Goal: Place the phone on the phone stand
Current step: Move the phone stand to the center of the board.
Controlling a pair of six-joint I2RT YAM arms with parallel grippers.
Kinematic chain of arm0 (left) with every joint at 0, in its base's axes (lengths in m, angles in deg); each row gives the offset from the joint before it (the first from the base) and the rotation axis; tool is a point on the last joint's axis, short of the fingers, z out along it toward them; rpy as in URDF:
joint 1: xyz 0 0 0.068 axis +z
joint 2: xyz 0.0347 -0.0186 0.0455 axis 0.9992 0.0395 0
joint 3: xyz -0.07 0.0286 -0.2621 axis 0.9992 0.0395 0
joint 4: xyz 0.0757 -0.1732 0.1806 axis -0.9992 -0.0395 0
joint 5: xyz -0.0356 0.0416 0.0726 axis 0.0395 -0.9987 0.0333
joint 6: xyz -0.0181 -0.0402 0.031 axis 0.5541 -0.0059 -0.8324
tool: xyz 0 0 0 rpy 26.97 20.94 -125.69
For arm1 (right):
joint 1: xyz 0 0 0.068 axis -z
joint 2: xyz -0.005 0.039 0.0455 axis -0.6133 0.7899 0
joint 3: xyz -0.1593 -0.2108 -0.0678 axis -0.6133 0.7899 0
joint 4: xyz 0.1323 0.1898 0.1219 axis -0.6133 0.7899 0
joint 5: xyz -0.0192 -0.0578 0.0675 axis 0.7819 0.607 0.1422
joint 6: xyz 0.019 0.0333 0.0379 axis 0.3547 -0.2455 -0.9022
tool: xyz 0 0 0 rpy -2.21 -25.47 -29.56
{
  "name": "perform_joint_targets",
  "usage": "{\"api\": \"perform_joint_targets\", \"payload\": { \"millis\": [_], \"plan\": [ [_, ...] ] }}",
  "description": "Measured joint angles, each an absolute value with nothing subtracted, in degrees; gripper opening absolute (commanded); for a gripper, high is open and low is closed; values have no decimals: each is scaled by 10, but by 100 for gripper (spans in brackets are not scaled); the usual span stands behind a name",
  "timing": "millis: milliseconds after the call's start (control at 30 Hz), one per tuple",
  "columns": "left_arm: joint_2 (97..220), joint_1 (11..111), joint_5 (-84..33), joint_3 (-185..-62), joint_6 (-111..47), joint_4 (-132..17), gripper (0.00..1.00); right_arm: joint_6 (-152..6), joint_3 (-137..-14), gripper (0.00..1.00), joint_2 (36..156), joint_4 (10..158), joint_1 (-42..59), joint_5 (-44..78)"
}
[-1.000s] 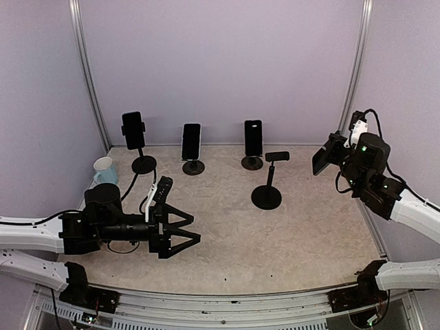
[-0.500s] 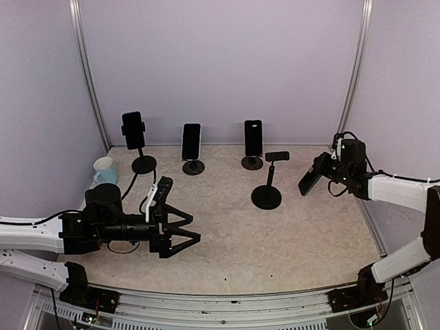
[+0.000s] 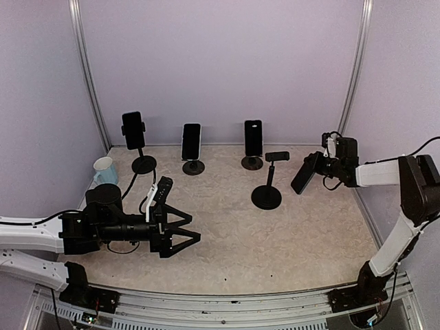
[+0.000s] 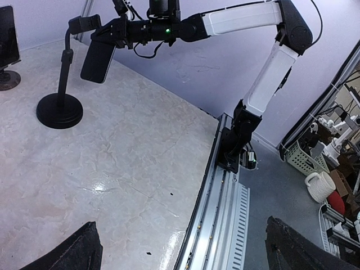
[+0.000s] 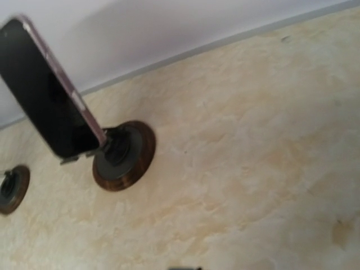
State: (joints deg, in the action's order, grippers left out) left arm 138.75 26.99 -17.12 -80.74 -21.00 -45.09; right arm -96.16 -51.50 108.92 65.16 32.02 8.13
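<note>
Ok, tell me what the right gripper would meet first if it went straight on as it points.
Probably the empty phone stand: the right gripper points left toward it, and the phone it holds would touch the stand's top first. Depth is unclear, so it might pass beside.

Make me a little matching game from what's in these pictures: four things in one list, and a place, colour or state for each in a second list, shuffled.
Things:
1. mug
2. rightmost phone
3. left gripper
4. front stand

Descriptions:
A. jaws wide open
B. upright pole, no phone on it
C. white, at the far left
D. held tilted in the air

Pairs: 1-C, 2-D, 3-A, 4-B.
</note>
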Motion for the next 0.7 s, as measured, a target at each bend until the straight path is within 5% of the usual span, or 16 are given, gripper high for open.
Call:
{"api": "perform_joint_targets", "payload": {
  "millis": [700],
  "plan": [
    [1412, 270, -175, -807, -203, -441, 99, -949, -524, 0, 1233, 453, 331, -67]
  ]
}}
